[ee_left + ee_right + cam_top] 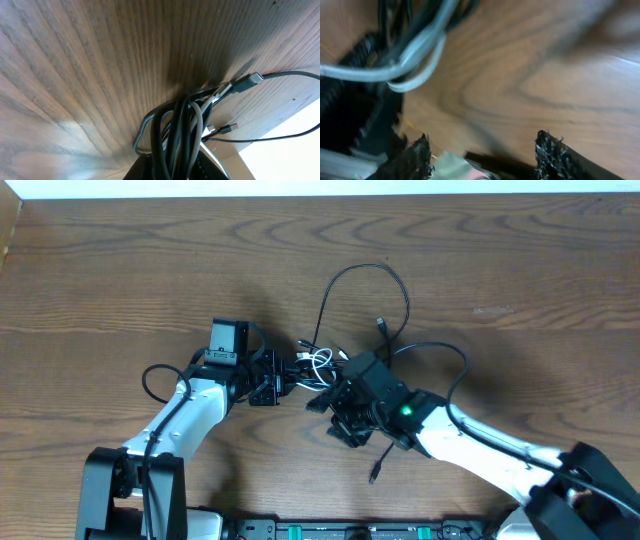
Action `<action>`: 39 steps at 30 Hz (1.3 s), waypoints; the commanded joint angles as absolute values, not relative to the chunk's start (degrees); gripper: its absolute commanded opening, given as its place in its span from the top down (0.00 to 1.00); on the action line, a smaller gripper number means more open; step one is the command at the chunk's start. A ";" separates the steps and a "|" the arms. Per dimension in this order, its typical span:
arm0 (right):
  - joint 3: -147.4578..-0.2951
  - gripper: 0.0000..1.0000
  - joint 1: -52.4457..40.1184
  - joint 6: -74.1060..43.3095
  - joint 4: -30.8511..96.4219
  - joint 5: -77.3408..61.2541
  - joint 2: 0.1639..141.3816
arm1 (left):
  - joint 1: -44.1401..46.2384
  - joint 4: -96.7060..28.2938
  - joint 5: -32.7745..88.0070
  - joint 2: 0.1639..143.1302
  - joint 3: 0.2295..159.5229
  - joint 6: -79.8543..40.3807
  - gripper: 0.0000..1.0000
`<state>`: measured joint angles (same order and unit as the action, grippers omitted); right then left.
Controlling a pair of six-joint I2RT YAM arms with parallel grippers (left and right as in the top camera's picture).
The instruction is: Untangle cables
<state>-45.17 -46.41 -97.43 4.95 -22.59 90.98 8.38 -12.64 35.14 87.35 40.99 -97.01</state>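
**Cable knot caught between two arms**

Brown wood-grain table (pixel 120 270) fills every view. At its middle, the cables (pixel 318 362) sit bunched in a knot between the two arms. One thin black loop (pixel 368 272) sweeps away from it over the wood. The left gripper (pixel 272 385) is clamped on the bundle of black strands (pixel 177 130), which hides its fingers in the left wrist view. Two small plugs (pixel 250 80) poke out beside the bundle. The right gripper (pixel 485 160) stands spread wide over bare wood, holding nothing. The white cable (pixel 415 57) crosses just beside it, blurred. Where each strand runs inside the knot cannot be made out.
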 commanded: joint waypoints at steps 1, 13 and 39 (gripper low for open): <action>-45.21 0.35 -46.54 -104.55 1.76 -18.94 94.50 | 8.49 -12.78 34.02 86.80 41.52 -95.50 0.76; -45.21 0.43 -44.12 -105.41 -5.37 -16.53 98.21 | 8.45 -12.80 31.44 86.80 41.52 -82.02 0.80; -45.21 0.47 -43.38 -105.10 -5.43 -15.68 98.04 | 8.49 -14.74 44.56 86.78 41.52 -70.50 0.86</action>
<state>-45.15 -44.40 -104.47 -5.28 -19.07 98.00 8.36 -14.33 35.81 87.35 40.99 -71.61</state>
